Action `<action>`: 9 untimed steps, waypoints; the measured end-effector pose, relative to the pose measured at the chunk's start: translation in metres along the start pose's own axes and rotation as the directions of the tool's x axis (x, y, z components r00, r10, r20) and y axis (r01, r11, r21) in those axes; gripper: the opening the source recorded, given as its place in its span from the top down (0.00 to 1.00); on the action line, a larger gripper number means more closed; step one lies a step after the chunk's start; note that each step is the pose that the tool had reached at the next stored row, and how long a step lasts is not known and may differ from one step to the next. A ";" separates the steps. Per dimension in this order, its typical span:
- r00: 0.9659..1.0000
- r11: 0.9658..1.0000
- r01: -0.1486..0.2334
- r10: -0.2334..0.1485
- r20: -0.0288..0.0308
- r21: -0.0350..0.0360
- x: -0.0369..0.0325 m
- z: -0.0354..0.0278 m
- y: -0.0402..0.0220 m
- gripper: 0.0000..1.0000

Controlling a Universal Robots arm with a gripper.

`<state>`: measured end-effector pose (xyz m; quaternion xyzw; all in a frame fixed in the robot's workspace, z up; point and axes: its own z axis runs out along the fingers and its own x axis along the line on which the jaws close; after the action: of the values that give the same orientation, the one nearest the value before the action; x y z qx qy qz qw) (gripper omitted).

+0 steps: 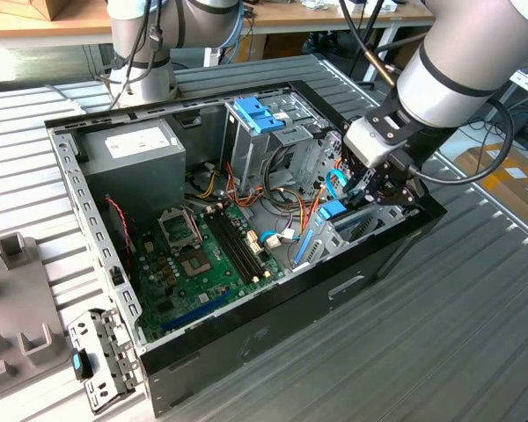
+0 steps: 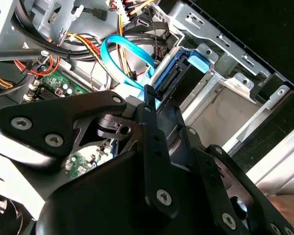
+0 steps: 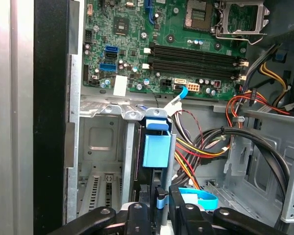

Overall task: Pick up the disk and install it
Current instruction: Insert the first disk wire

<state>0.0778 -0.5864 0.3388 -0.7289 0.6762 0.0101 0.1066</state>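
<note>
slatted metal bench (image 1: 475, 290), open pc case (image 1: 246, 338). gripper (image 3: 160, 198) at drive bay (image 3: 100, 142), right of centre in exterior view, fingers clamped on disk (image 3: 157, 147) by blue edge. disk stands on edge in bay, long axis straight ahead of fingers.

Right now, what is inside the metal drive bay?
The disk sits in the drive bay, the gripper fingers shut on its light-blue carrier. The bay wall and carrier cover its metal body, so its depth cannot be seen.
</note>
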 end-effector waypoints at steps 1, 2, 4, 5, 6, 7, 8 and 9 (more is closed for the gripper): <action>1.000 1.000 0.000 0.000 -0.001 0.000 -0.0002 -0.0009 -0.0002 0.70; 1.000 1.000 0.000 0.000 -0.001 0.000 -0.0004 -0.0019 -0.0003 0.70; 1.000 1.000 0.000 0.000 -0.002 0.000 -0.0009 -0.0038 -0.0006 0.70; 1.000 1.000 0.000 0.000 -0.002 0.000 -0.0012 -0.0048 -0.0007 0.70; 1.000 1.000 0.001 -0.001 -0.004 0.000 -0.0018 -0.0067 -0.0011 0.70; 1.000 1.000 0.001 -0.001 -0.006 0.000 -0.0025 -0.0084 -0.0014 0.70; 1.000 1.000 0.001 -0.001 -0.009 -0.001 -0.0029 -0.0095 -0.0016 0.70; 1.000 1.000 0.002 -0.002 -0.012 -0.001 -0.0034 -0.0105 -0.0018 0.70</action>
<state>0.0779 -0.5847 0.3499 -0.7296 0.6762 0.0059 0.1021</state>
